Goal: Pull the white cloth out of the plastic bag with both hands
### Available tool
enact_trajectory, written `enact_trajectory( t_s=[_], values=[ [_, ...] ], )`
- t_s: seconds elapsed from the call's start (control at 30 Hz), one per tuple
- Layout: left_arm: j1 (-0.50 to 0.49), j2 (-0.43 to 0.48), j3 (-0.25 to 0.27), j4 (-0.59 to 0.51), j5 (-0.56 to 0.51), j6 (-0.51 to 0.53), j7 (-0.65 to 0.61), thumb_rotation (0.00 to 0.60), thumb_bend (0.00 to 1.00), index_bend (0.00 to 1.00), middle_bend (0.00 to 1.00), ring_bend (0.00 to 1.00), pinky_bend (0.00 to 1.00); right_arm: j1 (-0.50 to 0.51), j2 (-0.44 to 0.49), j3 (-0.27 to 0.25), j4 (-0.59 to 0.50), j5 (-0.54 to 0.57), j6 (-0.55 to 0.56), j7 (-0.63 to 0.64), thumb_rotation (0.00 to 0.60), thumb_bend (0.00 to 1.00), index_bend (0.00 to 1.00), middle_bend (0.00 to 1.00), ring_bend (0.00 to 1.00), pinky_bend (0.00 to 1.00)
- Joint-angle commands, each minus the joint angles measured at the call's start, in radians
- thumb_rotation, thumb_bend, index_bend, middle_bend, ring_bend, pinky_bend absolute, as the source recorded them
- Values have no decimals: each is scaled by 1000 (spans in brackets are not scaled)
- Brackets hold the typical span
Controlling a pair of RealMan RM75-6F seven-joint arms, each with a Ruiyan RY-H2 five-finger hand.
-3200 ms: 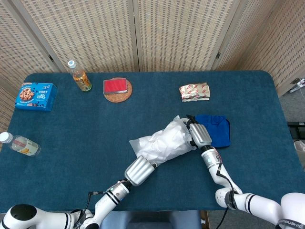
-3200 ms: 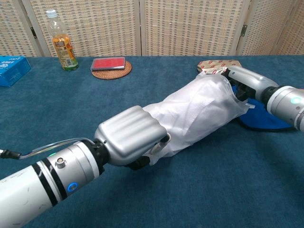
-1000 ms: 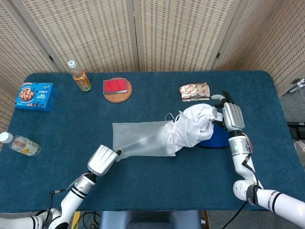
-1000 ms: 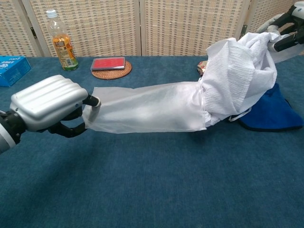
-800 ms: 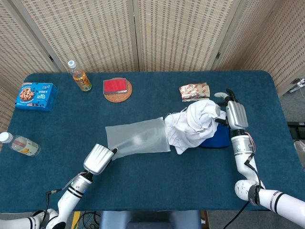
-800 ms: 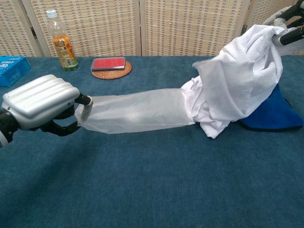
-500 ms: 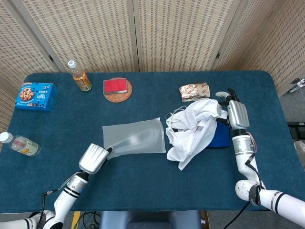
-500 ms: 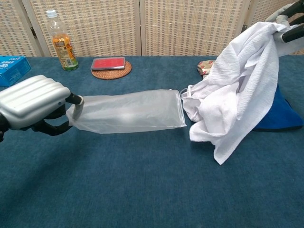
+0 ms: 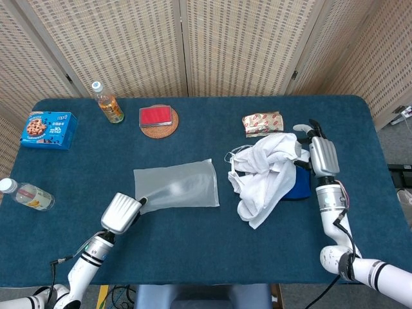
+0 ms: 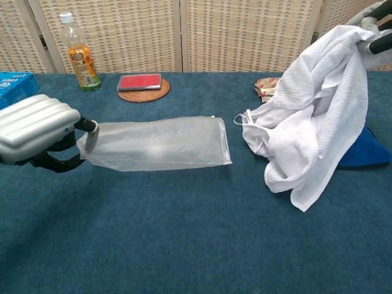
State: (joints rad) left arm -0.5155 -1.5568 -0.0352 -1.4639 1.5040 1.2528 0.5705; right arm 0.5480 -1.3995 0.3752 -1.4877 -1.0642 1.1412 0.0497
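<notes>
The clear plastic bag (image 9: 175,185) (image 10: 156,144) lies flat and hollow on the blue table, its open mouth facing right. My left hand (image 9: 121,212) (image 10: 33,130) pinches its closed left corner. The white cloth (image 9: 264,172) (image 10: 318,119) is fully outside the bag, hanging in crumpled folds from my right hand (image 9: 320,154) (image 10: 376,24), which grips its top edge high at the right. The cloth's lower end trails onto the table a short gap right of the bag's mouth.
A blue cloth (image 9: 298,185) (image 10: 366,153) lies under the white one. At the back stand a tea bottle (image 9: 107,103), a red case on a round coaster (image 9: 158,120) and a foil snack pack (image 9: 262,123). A cookie box (image 9: 48,129) and a standing bottle (image 9: 26,194) sit left.
The bag was drawn left by my left hand while my right hand lifted the cloth up and right. The cloth slid free of the bag and a gap opened between them.
</notes>
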Motion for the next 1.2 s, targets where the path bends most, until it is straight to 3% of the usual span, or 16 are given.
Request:
enact_trajectory(
  t_s=[0.03, 0.17, 0.27, 0.33, 0.47, 0.83, 1.0, 1.2],
  values=[
    [-2, 7, -6, -10, 1, -1, -8, 600, 313, 409, 1000, 900, 1000, 3, 2, -11, -5, -7, -7, -16, 600, 227, 362, 245, 52, 214],
    [-3, 23, -10, -24, 4, -5, -28, 600, 219, 239, 1000, 898, 1000, 7, 13, -21, -26, -16, -10, -40, 600, 74, 75, 238, 51, 214],
    [-4, 30, -14, -30, 6, -5, -40, 600, 117, 139, 1000, 896, 1000, 7, 23, -26, -46, -26, -3, -58, 600, 12, 0, 237, 52, 214],
    [-4, 33, -15, -31, 11, -2, -48, 600, 57, 119, 1000, 896, 1000, 6, 30, -28, -60, -32, 2, -68, 600, 1, 0, 237, 51, 214],
    [-2, 42, -26, -41, 17, 14, -64, 600, 36, 132, 1000, 896, 1000, 1, 57, -33, -99, -41, 13, -92, 600, 0, 0, 237, 52, 214],
    [32, 108, -93, -160, -39, 80, -113, 600, 36, 346, 988, 848, 1000, -35, 181, -78, -242, -58, 28, -198, 600, 0, 121, 235, 52, 214],
    [58, 176, -139, -278, -144, 98, -42, 600, 36, 388, 816, 752, 985, -62, 244, -115, -320, -84, 44, -251, 600, 0, 150, 236, 52, 214],
    [83, 273, -168, -369, -220, 118, 16, 600, 36, 401, 615, 629, 845, -108, 298, -166, -381, -142, 82, -274, 600, 0, 159, 236, 53, 214]
  ],
)
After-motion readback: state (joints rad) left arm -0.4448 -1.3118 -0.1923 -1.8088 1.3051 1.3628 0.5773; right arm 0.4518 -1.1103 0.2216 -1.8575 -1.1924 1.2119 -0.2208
